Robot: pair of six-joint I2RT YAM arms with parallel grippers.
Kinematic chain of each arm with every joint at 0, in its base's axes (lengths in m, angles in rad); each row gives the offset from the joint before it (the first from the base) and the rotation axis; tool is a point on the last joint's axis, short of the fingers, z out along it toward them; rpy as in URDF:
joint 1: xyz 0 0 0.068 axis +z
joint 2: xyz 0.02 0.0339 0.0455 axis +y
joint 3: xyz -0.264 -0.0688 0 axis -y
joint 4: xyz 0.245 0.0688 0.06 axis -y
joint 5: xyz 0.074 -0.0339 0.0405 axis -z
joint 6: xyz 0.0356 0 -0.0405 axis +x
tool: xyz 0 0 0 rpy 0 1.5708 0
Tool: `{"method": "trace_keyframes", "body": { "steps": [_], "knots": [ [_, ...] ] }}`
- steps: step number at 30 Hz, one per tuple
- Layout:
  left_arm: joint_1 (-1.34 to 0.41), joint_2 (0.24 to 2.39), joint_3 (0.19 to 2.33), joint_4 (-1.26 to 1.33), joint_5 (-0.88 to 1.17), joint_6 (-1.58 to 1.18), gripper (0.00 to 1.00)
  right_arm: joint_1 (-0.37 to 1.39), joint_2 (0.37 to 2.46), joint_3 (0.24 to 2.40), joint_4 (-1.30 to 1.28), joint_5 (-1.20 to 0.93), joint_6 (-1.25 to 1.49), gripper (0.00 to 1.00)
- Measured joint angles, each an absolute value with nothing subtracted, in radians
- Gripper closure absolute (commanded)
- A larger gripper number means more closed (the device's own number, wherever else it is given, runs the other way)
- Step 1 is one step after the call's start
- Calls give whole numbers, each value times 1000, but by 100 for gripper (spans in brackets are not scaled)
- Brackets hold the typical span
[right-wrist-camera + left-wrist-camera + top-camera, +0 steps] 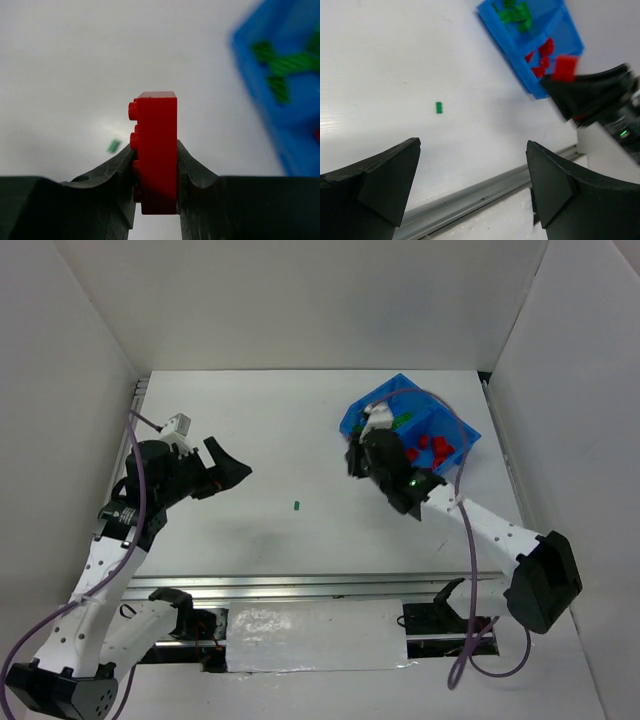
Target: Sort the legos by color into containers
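We clamp a glossy, studded red brick point(156, 125) in the right claw point(156, 155); the left claw point(473, 146) gapes wide apart.

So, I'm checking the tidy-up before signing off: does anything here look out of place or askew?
One green lego lies alone on the table, well outside the blue bin. The bin itself sits skewed to the table edges, at the far right. The red lego is clamped in the right tool, not dropped.
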State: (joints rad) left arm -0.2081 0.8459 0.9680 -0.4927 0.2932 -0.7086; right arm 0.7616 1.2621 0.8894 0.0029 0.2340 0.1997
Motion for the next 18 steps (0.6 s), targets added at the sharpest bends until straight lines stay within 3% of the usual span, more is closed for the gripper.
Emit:
{"method": "trace_keyframes", "body": {
  "steps": [6,8,12,13,16,18],
  "knots": [
    [-207,830,844,-455,239,-711,1,363,1401,1191,-333,373,485,100],
    [-207,858,804,-434,252,-712,1,260,1436,1224,-377,379,528,94],
    [-207,934,762,-419,263,-712,1,149,1528,1279,-487,383,579,58],
    [-207,949,762,-415,262,-711,0,139,1560,1307,-509,382,587,37],
    [-209,979,762,-392,257,-710,1,126,1671,1425,-569,382,597,14],
    [-212,995,762,-382,247,-709,0,118,1737,1509,-606,382,603,7]
  ]
}}
